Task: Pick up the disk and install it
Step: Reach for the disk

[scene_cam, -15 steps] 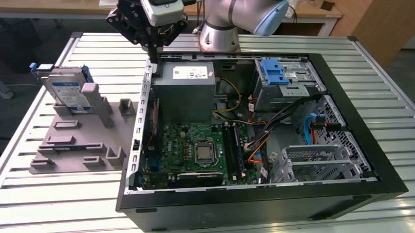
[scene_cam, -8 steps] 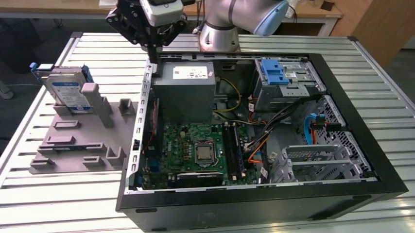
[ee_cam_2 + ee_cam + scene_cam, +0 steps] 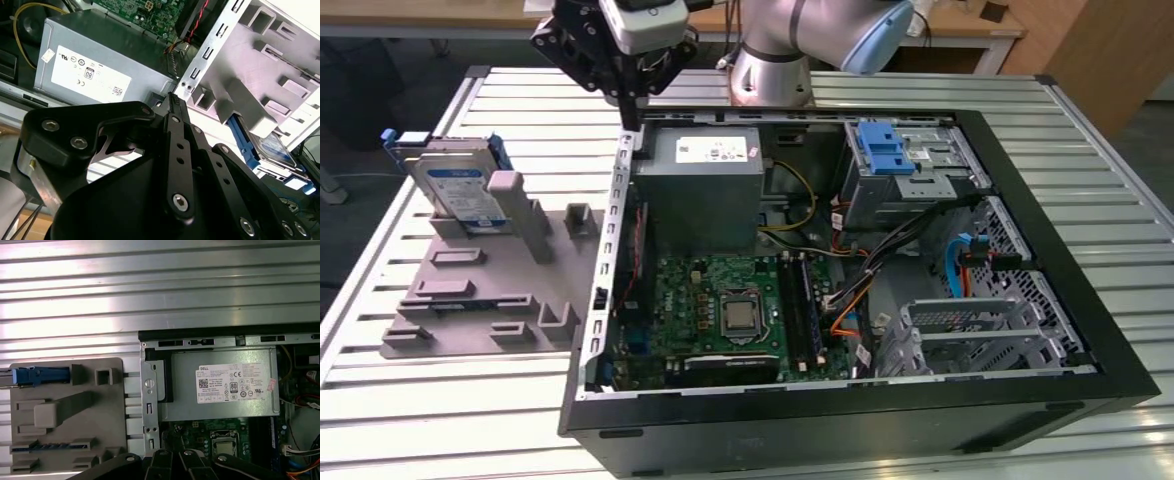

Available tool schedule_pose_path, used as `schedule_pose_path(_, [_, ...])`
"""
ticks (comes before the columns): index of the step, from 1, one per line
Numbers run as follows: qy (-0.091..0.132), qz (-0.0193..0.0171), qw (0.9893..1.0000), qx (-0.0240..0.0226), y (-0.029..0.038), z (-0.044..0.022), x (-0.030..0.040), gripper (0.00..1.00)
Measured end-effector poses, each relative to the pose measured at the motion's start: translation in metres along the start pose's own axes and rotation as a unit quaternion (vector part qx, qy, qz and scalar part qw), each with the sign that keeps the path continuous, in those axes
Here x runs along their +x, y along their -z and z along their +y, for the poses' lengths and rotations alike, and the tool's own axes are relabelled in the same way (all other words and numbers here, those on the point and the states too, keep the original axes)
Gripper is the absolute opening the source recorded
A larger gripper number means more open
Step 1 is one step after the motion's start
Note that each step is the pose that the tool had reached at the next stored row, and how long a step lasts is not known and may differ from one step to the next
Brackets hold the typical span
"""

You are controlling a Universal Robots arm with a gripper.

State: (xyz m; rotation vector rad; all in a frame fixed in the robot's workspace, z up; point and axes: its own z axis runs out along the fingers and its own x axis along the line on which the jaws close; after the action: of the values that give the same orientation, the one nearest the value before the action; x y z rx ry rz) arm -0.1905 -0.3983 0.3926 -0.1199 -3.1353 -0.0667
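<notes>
The slatted metal counter [image 3: 1067, 120] carries an open computer case [image 3: 854, 425]. On the exterior view's left of the case lies a grey holding fixture [image 3: 480, 300]. The arm [image 3: 787, 50] reaches in from the far side.

Inside the case, the grey power supply box [image 3: 700, 185] sits against the wall nearest the fixture. The drive cage [image 3: 907, 165] with its blue latch [image 3: 887, 150] is at the far corner on the exterior view's right. Loose cables [image 3: 907, 240] run just beside the cage.

The disk [image 3: 460, 185] has not been picked up. It stands upright on edge in a slot at the fixture's far end, well apart from the case. In the first wrist view its blue carrier edge [image 3: 40, 375] shows from above.

The end effector [image 3: 630, 105] hangs above the case's wall near the power supply. It looks clenched on nothing, since its fingers meet in a single tip in the exterior view.

Several things could go wrong:
- **Clipping the case.** A low sideways move toward the fixture could strike the case's metal wall [image 3: 624, 200], which stands between the end effector and the disk.
- **Ramming the disk.** If the fingers stay together on the way down, they would hit the disk's top edge instead of straddling it.
- **Jamming in the slot.** A grip that catches only the plastic carrier, or sits off-centre, could let the disk tilt and jam as it is lifted.
- **Snagging at the cage.** The cables beside the cage could catch the disk or block it from seating.
</notes>
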Motion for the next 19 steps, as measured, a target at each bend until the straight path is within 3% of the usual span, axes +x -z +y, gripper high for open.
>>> schedule_pose_path(8, [0.000, 0.0000, 1.0000, -0.0001, -0.0005, 0.0002, 0.0077, 0.11])
schedule_pose_path(19, [0.000, 0.0000, 1.0000, -0.0001, -0.0014, 0.0080, 0.0211, 0.11])
